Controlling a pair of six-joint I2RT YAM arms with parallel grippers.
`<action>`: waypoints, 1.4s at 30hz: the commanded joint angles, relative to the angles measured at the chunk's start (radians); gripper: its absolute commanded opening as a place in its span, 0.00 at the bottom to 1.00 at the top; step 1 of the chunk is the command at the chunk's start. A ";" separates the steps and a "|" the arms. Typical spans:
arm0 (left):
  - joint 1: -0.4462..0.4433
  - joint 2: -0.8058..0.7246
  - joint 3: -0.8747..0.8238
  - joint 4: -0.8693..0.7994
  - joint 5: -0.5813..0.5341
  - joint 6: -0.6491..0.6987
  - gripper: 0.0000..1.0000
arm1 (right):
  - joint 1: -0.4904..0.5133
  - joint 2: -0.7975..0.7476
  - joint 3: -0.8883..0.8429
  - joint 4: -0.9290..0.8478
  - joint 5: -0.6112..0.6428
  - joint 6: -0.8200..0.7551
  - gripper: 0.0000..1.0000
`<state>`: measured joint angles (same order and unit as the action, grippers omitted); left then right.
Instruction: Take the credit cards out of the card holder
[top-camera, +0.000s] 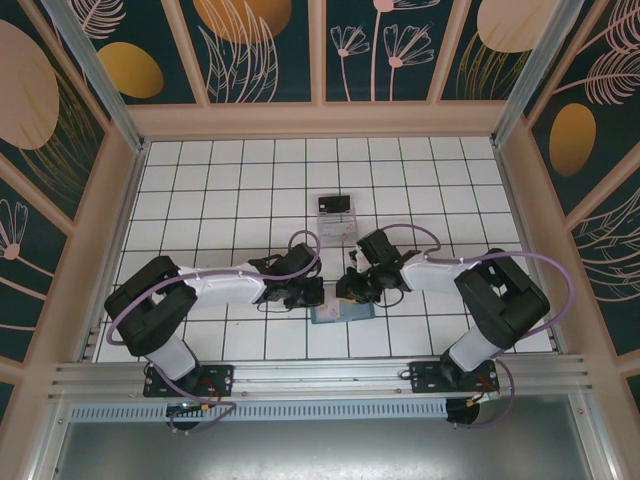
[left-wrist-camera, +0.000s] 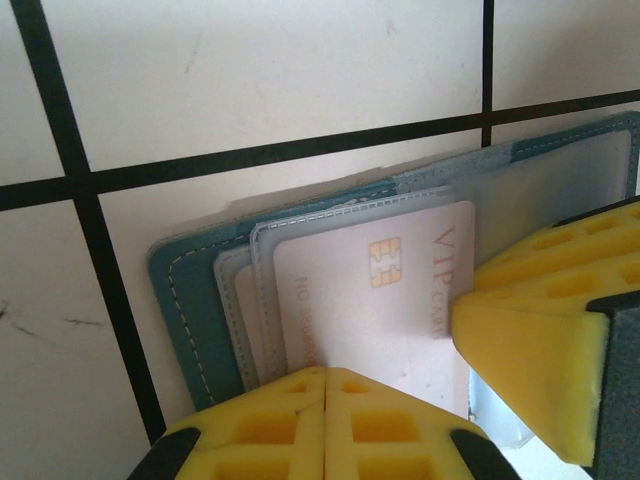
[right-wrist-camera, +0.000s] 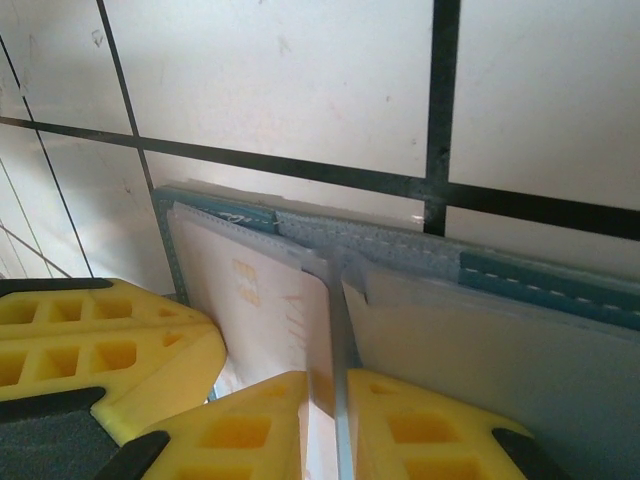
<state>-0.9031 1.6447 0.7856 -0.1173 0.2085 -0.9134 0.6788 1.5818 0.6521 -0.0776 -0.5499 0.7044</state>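
The right pincer (right-wrist-camera: 335, 425) straddles the card (left-wrist-camera: 370, 300) edge, at the wallet's (top-camera: 340, 313) 1 o'clock. The left pincer (left-wrist-camera: 325, 410), clenched empty, sits at 10 o'clock.

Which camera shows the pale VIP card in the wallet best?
Left wrist: the pale pinkish plastic card faces it, chip and lettering readable. Right wrist sees it obliquely, washed out; top view: too small to tell.

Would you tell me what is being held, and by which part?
Right gripper straddles the pale card's edge, not yet holding it; left gripper, shut, holds nothing visible.
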 joint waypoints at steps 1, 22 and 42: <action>0.004 0.050 -0.008 -0.087 -0.026 0.016 0.09 | 0.018 0.033 -0.004 -0.017 0.000 -0.011 0.18; 0.004 0.004 -0.055 -0.144 -0.093 -0.012 0.10 | -0.008 -0.081 -0.088 -0.027 0.062 0.006 0.01; 0.004 0.023 -0.068 -0.114 -0.064 -0.010 0.09 | -0.005 -0.029 -0.092 0.031 -0.008 0.025 0.18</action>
<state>-0.9039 1.6184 0.7574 -0.1230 0.1852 -0.9264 0.6731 1.5139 0.5774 -0.0551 -0.5377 0.7200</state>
